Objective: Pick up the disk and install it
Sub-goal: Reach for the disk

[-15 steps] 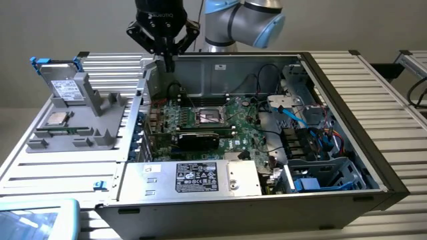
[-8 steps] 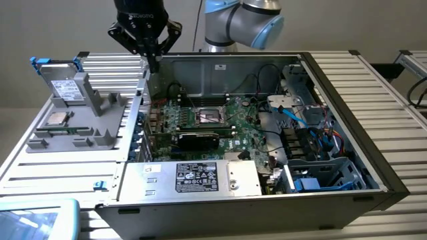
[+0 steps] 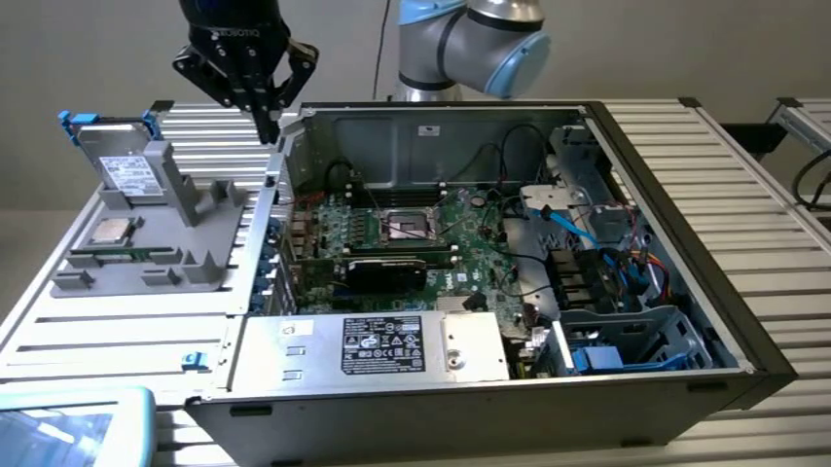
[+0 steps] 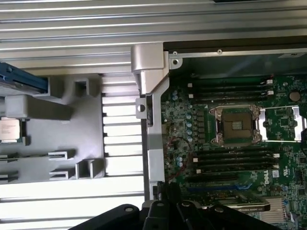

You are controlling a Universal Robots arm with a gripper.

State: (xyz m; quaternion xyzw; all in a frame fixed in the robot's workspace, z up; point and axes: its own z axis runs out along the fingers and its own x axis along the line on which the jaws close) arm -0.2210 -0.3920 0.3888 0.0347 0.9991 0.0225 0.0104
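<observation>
Cool, even light puts pale glare on the ribbed table [image 3: 117, 321], while the computer case [image 3: 429, 126] interior lies dimmer.

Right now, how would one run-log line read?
gripper: shut, empty | silver-grey hard drive in blue frame: upright in grey plastic holder, untouched
</observation>
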